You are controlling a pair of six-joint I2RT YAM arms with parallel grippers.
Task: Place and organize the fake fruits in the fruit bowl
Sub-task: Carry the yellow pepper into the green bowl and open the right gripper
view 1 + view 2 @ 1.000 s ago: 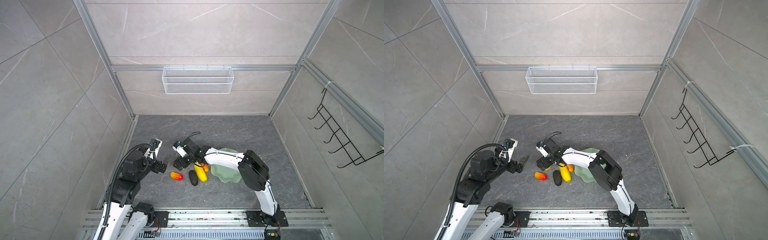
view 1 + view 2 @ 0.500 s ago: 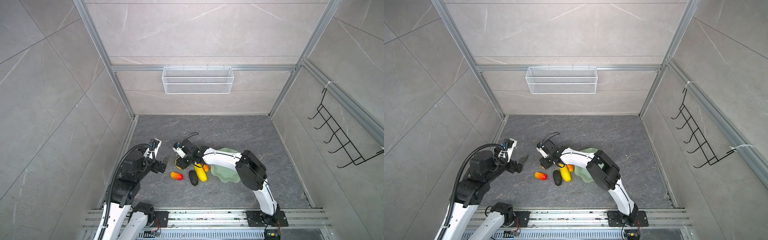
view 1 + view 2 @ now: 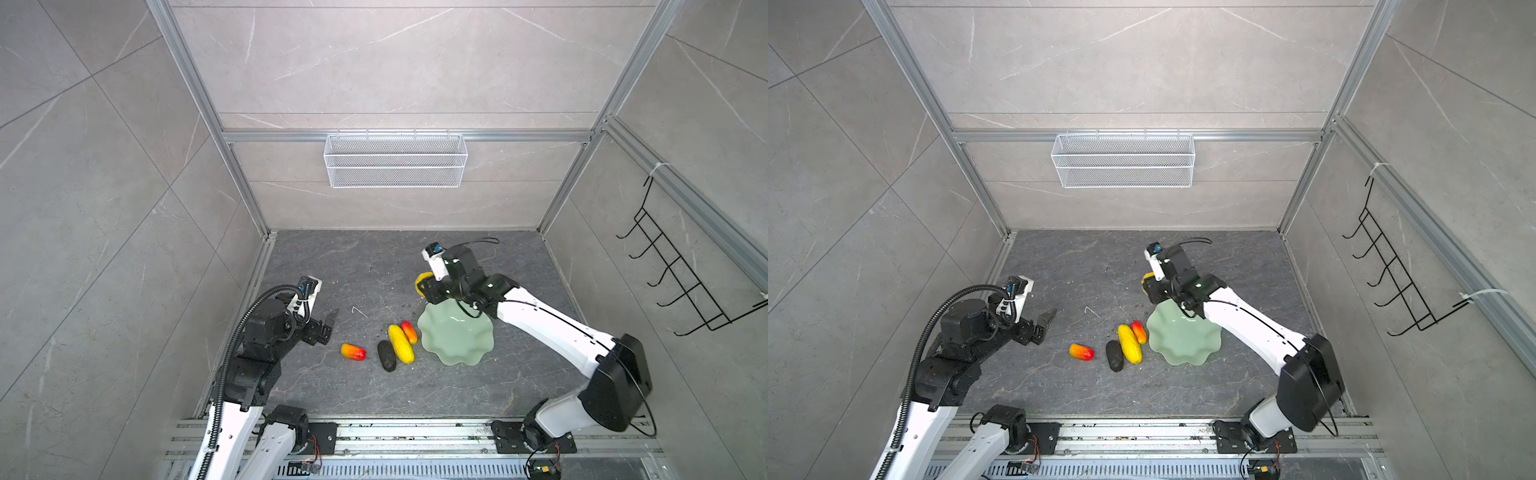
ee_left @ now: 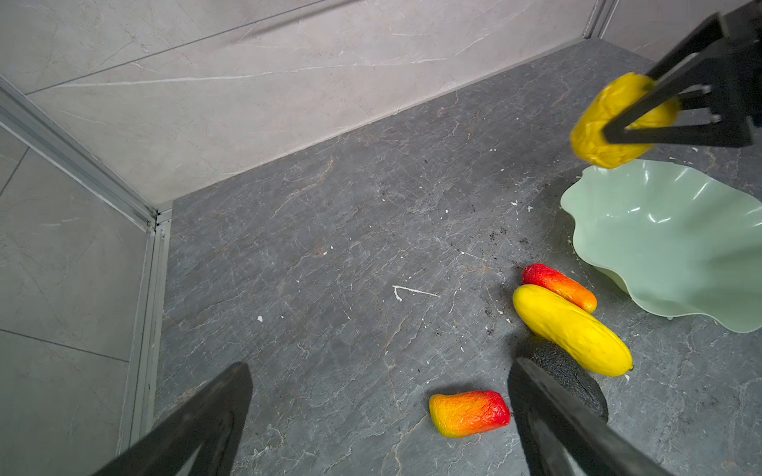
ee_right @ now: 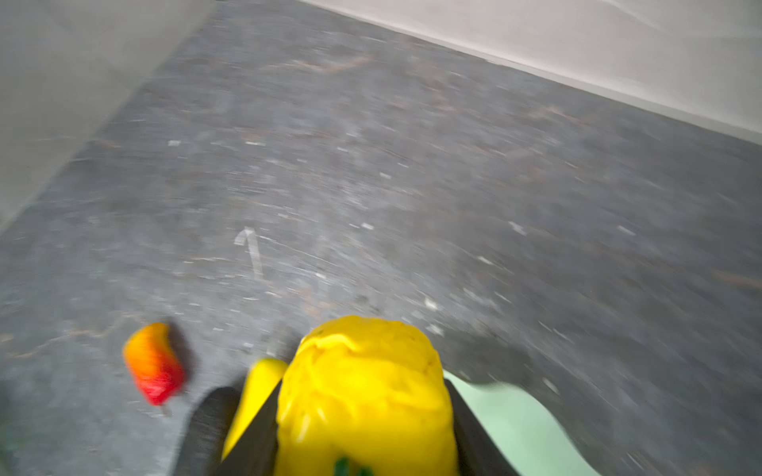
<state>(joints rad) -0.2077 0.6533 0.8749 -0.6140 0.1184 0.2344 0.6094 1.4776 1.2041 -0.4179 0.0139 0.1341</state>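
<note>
Over the far left edge of the fruit bowl, the bumpy yellow citrus is being held clear of the worktop by the right pincer. Its jaws are being pressed against the fruit's two sides, with the green stem end turned back toward the wrist. That height is apparently being kept so that the wavy rim can be passed over before a release into the dish, which is lying empty.

Four other fake fruits are being left on the worktop to the bowl's left. A red-orange mango piece is lying just beside the rim, with the long yellow oval close against it and the dark oval next to that. A second mango piece is lying apart, farther left.

At the left side, the left pincer is being held wide and empty above the worktop, seemingly out of the way of the row.
</note>
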